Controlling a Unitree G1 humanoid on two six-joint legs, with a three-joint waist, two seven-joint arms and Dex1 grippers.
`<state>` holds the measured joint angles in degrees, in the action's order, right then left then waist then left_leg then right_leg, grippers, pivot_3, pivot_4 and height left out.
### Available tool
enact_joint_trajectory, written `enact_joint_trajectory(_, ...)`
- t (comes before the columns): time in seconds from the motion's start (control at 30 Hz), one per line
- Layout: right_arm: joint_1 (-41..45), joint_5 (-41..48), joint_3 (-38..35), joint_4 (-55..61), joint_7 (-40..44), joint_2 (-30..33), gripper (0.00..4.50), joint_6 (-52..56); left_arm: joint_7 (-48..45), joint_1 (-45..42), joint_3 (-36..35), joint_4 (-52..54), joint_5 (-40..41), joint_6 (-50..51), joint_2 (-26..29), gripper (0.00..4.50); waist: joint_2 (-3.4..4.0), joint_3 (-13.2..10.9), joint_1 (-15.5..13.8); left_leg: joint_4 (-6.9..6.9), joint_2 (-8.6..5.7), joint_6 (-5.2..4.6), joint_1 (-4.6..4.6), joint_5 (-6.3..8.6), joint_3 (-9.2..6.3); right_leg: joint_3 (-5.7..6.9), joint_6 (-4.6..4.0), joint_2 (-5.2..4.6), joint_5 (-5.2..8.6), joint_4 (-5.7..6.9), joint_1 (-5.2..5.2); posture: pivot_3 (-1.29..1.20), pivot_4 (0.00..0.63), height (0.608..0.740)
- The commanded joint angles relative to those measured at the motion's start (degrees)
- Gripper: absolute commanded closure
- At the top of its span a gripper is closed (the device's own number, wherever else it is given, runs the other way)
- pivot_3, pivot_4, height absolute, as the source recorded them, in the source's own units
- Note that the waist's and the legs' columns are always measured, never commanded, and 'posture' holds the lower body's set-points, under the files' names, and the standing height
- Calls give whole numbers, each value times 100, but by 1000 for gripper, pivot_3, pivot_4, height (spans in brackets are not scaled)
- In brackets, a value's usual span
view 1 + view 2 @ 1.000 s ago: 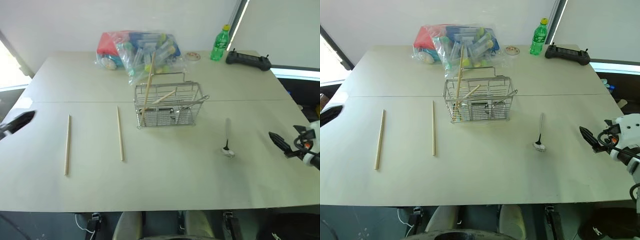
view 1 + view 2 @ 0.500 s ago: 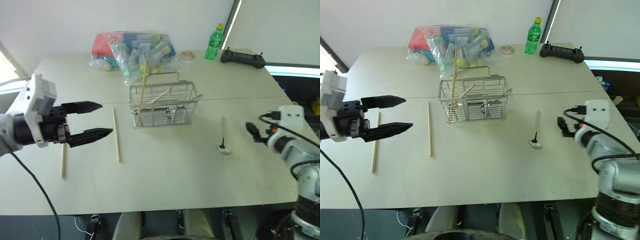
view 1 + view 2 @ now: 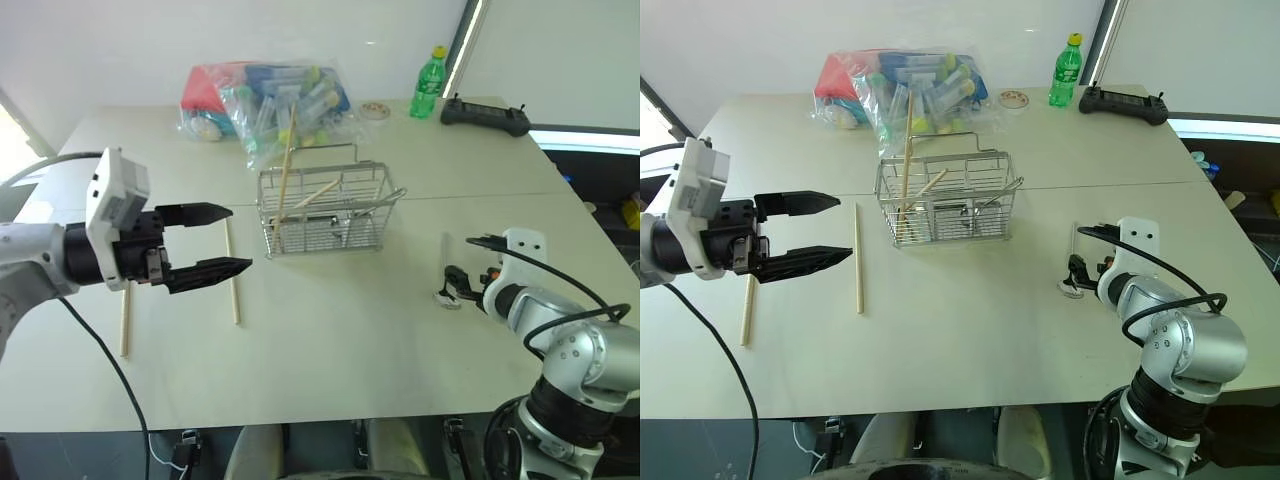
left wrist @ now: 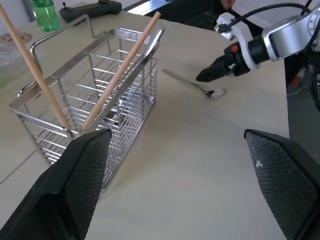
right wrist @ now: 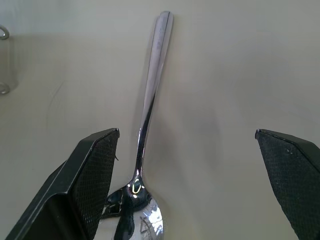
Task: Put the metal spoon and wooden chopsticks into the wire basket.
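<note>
Right gripper (image 5: 185,185): jaws spread wide, nothing in them. In the right wrist view the metal spoon (image 5: 148,107) lies flat on the counter (image 3: 330,350) between the two fingers, off-centre, its bowl hard against one finger (image 5: 82,187) and its handle running straight away from the wrist. From the head views the gripper tip sits just at the bowl end, low over the surface.

Step in hand, as I read it: pick the spoon. To do it well, shift sideways until the neck of the handle is centred between the jaws, then drop till the tips touch the counter before closing; the handle is thin and flat, so a high close would likely slip over it. Gripping just above the bowl looks safer than on the bowl, which is rounded and slick.

Left gripper (image 3: 225,241): jaws also released and empty, held above the counter, pointing toward the wire basket (image 3: 328,212). Two loose wooden chopsticks (image 3: 231,270) lie flat on the counter near and below it, one beside the other and well apart.

Basket stands upright mid-counter, already holding two chopsticks leaning out over the rim, plus what looks like a metal utensil.
</note>
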<state>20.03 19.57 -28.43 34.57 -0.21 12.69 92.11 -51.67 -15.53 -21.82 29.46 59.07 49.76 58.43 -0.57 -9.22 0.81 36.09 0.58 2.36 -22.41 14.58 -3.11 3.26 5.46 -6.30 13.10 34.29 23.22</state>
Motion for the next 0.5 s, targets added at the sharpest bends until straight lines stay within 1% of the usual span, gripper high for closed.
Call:
enact_joint_trajectory(0.03,156,-18,31,114,18,-13,0,39,105,-67,-78,137,97,-19,3,26,-1,0,2,0,0,0,0,0,0,0,0,0,0,1,0,0,150,701)
enact_joint_trajectory(0.2,-32,-44,257,84,-52,-238,0,39,254,-99,-111,199,277,23,5,26,-1,1,-3,-6,5,0,0,0,-6,0,0,8,0,0,1,0,150,701)
enact_joint_trajectory(0.27,-108,-55,397,43,-50,-224,0,39,241,-77,-99,252,341,43,43,26,0,0,-10,-7,5,0,0,0,-6,0,0,8,1,-1,0,0,150,701)
enact_joint_trajectory(0.37,-71,-57,640,-149,3,-3,0,39,217,-86,-85,294,389,68,75,26,0,0,-2,-4,5,0,0,0,-5,-1,-1,8,1,-3,-1,0,150,701)
enact_joint_trajectory(0.5,307,-8,790,-627,122,345,0,39,236,-185,-36,223,382,77,69,26,0,0,1,2,5,0,1,0,-6,-1,-3,9,-1,-2,-1,0,150,701)
